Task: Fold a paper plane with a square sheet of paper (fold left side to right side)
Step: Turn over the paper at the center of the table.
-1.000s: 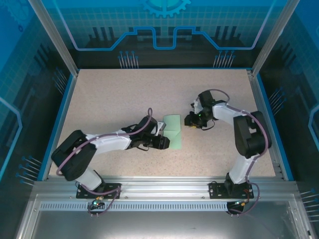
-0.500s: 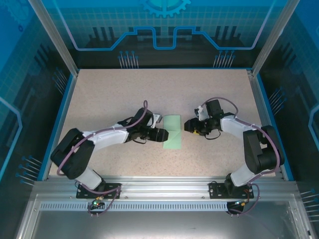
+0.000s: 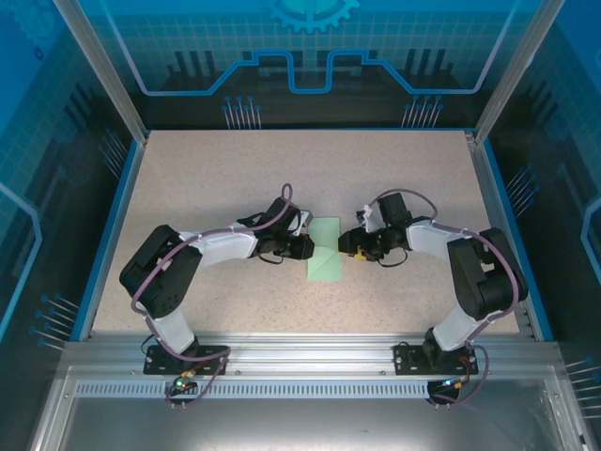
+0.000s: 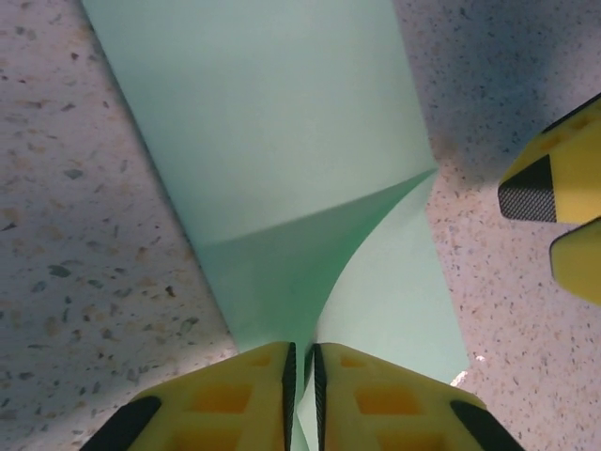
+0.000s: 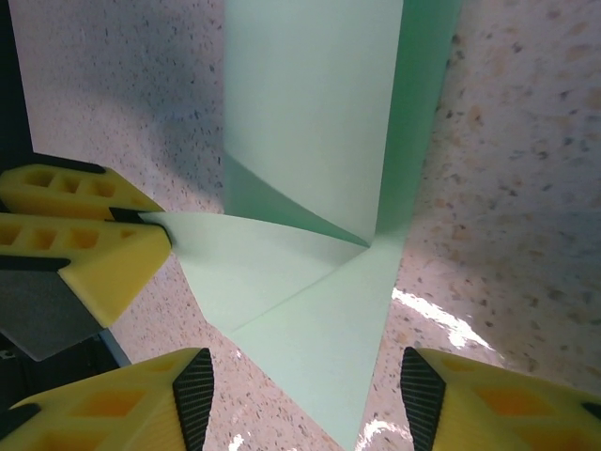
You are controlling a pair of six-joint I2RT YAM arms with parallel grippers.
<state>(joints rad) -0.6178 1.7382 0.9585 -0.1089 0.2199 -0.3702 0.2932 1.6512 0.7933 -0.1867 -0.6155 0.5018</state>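
While pinched at left, sheet (image 3: 326, 267) runs near-to-far

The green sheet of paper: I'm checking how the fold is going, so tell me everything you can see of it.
The sheet of paper is thin, plain and pale mint green, folded into a narrow strip lying on the speckled table between the arms. One flap is lifted, curling up from a diagonal crease, its corner pinched in the shut left gripper. The right gripper is at the opposite side, its jaws wide on either side of a pointed fold, not gripping it.
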